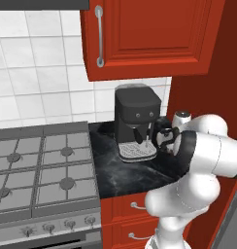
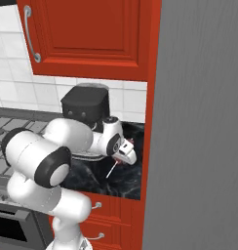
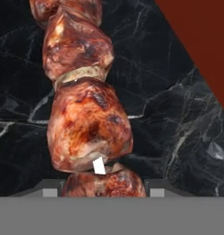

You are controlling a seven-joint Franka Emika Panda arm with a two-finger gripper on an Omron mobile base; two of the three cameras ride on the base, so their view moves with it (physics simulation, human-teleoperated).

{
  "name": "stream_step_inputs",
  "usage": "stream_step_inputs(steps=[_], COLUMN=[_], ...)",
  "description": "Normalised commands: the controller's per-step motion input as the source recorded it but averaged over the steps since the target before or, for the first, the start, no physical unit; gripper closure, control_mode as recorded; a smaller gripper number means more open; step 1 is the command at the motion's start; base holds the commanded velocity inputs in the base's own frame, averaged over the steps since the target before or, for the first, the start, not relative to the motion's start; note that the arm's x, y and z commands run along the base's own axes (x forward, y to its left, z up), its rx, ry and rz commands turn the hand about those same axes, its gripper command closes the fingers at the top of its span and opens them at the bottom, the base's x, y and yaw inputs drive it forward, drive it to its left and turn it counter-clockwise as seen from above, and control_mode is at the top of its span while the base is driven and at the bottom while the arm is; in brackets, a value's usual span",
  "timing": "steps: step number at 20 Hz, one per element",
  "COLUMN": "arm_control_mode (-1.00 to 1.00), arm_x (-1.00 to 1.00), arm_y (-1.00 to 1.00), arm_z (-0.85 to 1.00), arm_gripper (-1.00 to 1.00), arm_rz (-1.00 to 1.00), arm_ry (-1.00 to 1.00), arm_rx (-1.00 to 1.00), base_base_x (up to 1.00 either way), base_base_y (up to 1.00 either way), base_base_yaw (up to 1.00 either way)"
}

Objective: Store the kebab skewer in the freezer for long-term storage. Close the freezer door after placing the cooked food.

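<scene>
One pincer, wide open around the kebab skewer, above the black counter.

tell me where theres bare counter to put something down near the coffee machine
Bare black marble counter lies in front of the coffee machine, between the stove and the red side panel. It is crowded at the back right, where the gripper is around the kebab skewer.
</scene>
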Motion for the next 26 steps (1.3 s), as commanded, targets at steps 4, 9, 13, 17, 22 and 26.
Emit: stream_step_inputs(steps=[4,9,13,17,22,26], arm_control_mode=[-1.00,-1.00,-1.00,-1.00,-1.00,-1.00], arm_x=[-0.35,-0.16,-0.39,-0.55,-0.61,-0.62], arm_y=[0.33,0.12,0.35,0.51,0.53,0.37], arm_z=[0.48,0.53,0.48,0.32,0.25,0.34], arm_gripper=[1.00,1.00,1.00,1.00,1.00,1.00], arm_rz=[-0.10,-0.20,-0.22,-0.19,-0.23,-0.27], arm_ry=[-0.01,-0.01,-0.02,0.00,0.01,0.00], arm_rx=[-0.02,0.00,0.00,0.00,0.00,0.01], base_base_x=[0.00,0.00,0.00,0.00,0.00,0.00], base_base_y=[0.00,0.00,0.00,0.00,0.00,0.00], base_base_yaw=[0.00,0.00,0.00,0.00,0.00,0.00])
